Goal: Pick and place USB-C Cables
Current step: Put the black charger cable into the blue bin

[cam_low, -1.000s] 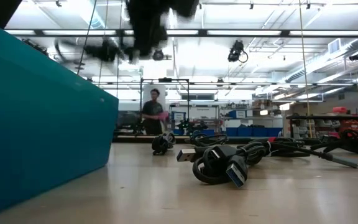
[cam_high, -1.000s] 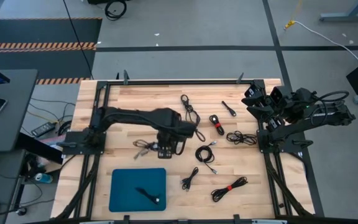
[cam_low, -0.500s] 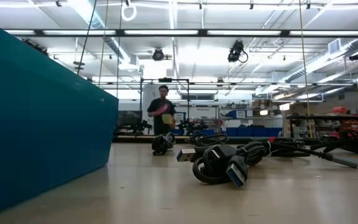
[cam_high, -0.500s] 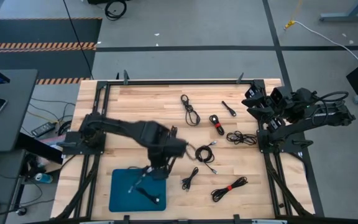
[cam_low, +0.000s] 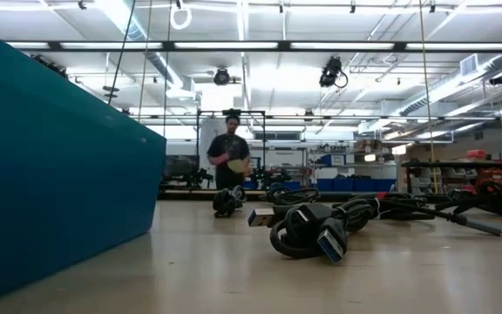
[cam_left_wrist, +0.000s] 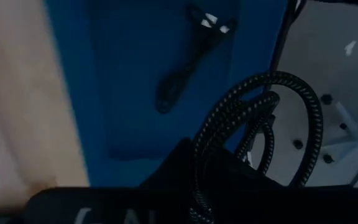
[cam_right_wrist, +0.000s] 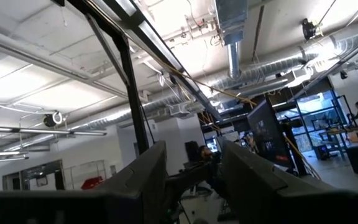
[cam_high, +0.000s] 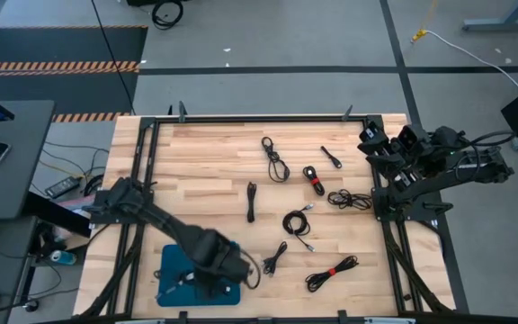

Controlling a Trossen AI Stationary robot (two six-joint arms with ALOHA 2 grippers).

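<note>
My left gripper [cam_high: 200,274] hangs over the blue tray [cam_high: 171,259] near the table's near edge, shut on a braided black USB-C cable [cam_left_wrist: 272,81]. Another black cable [cam_left_wrist: 185,68] lies flat on the tray floor. Several more coiled cables lie on the wood: one [cam_high: 251,200] at mid-table, one [cam_high: 297,222] to its right, one [cam_high: 274,258] beside the tray, and two with red ties [cam_high: 313,178] [cam_high: 331,270]. My right gripper [cam_right_wrist: 191,180] is open and points up at the ceiling, parked with its arm [cam_high: 421,157] at the table's right edge. My left gripper holds the braided cable at a bunched part of its coil [cam_left_wrist: 207,149] between its two dark fingers [cam_left_wrist: 173,174]. The loops stand out past the fingers, lifted clear above the tray floor. The fingers themselves hide the exact place of contact.
The tray's blue wall [cam_low: 59,174] fills the left of the low view, with a heap of cables [cam_low: 312,227] on the wood to its right. A person [cam_low: 231,157] stands far behind the table. Bare wood lies along the table's far left.
My left gripper has swung from mid-table toward the near edge and now hangs over the blue tray, carrying the braided cable with it, lifted clear of the wood. The cable at mid-table that the arm covered now shows.
</note>
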